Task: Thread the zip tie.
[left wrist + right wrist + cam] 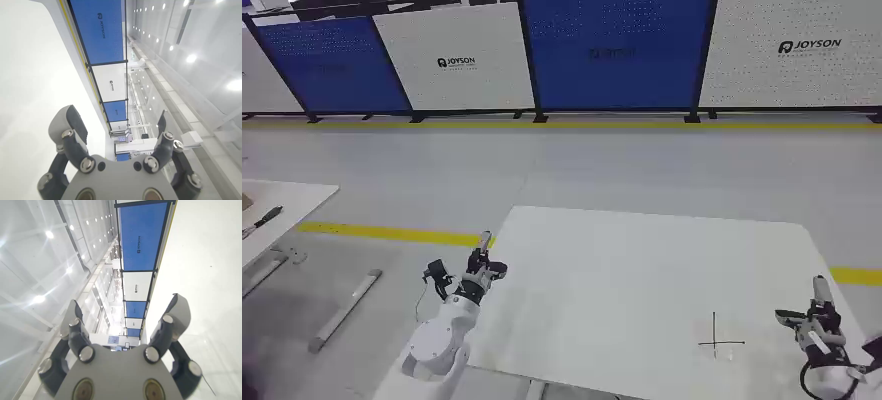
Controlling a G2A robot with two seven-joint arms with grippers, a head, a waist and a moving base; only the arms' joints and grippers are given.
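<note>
Left tool (117, 111): fingers spread wide apart, dark ribbed pads (79, 123) facing each other, no object clamped. In the top view you find this tool (487, 255) at the lower left of the frame, at the left edge of the white rounded-corner counter (642, 290), turned on its side and pointing toward the far wall.

Right tool (124, 299): fingers likewise wide apart, not closed on anything. From above it (804, 305) sits at the lower right of the frame, by the counter's right edge, also tipped sideways and aimed at the far wall.

The two tools are well apart, with the width of the counter between them.

On the counter, a thin black cross mark (720, 343) lies in the lower right part, near the right tool.

You cannot tell where the zip tie lies.

Beyond the counter: grey floor with a yellow floor line (392, 233) running behind the counter's far edge. At the top of the frame, a row of blue and white perforated partition panels (617, 50). At the left edge of the frame, the corner of a second white table (282, 205).
</note>
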